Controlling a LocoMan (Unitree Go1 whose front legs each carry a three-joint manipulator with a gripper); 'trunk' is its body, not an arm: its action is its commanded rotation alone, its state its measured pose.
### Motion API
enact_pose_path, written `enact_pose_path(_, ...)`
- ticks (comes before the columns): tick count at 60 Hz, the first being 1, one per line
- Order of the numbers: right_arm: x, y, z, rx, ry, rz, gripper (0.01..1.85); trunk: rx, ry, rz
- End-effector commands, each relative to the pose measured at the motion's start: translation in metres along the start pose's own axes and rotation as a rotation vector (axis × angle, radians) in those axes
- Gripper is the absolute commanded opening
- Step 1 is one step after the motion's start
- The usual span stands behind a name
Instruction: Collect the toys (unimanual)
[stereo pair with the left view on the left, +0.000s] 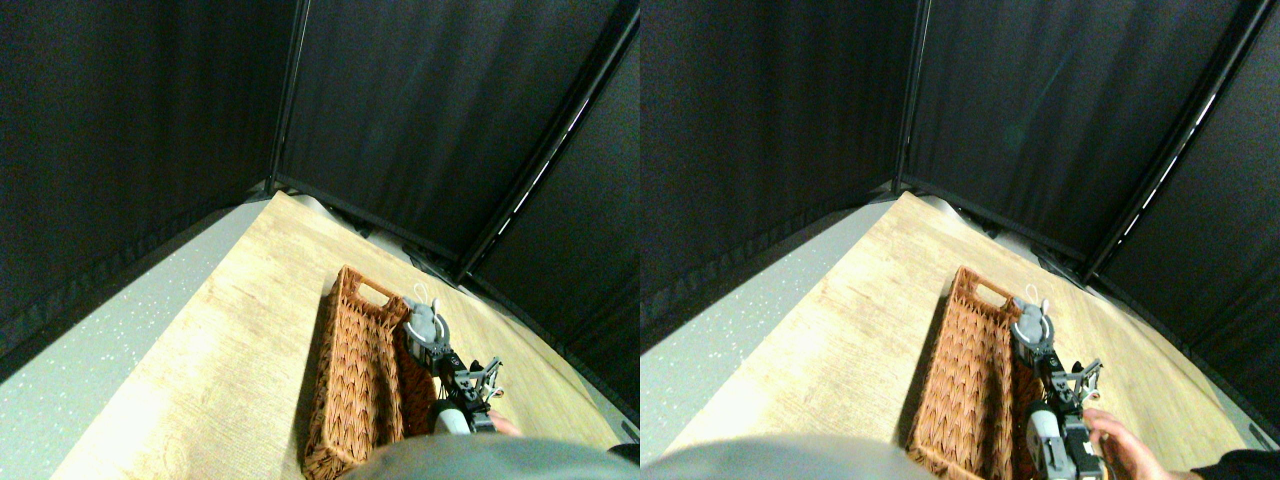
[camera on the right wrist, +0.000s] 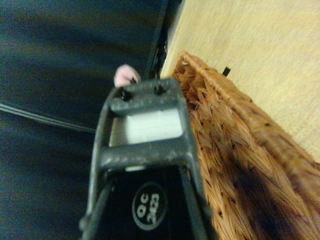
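A grey toy (stereo pair with the left view on the left: 424, 322) with white string loops hangs at the tip of my right gripper (stereo pair with the left view on the left: 430, 340), over the far right end of the long wicker basket (stereo pair with the left view on the left: 350, 390). The gripper looks shut on this toy. In the wrist view the dark jaw frame (camera on the right wrist: 142, 92) fills the middle. A pale part of the toy (camera on the right wrist: 150, 125) shows through it, and a pink bit (camera on the right wrist: 122, 75) peeks out beyond the tip. The basket's woven wall (camera on the right wrist: 235, 150) runs right beside the jaw. The inside of the basket is mostly in view.
The basket lies on a light wooden tabletop (stereo pair with the left view on the left: 240, 340) with grey floor (stereo pair with the left view on the left: 90, 350) to its left. Black curtains (stereo pair with the left view on the left: 430, 120) close off the back and the right. A person's hand (stereo pair with the left view on the left: 505, 425) is at the lower right beside my arm.
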Motion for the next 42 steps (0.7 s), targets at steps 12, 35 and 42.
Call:
enact_pose_path(12,0.001,0.005,0.022,0.003,-0.088,0.069,1.0,0.023,0.022,-0.002)
enact_pose_path(35,-0.011,-0.015,0.098,-0.002,-0.292,0.085,0.59,0.098,0.032,-0.068)
enact_pose_path(42,-0.02,-0.022,0.114,-0.014,-0.346,0.058,0.55,0.12,0.04,-0.089)
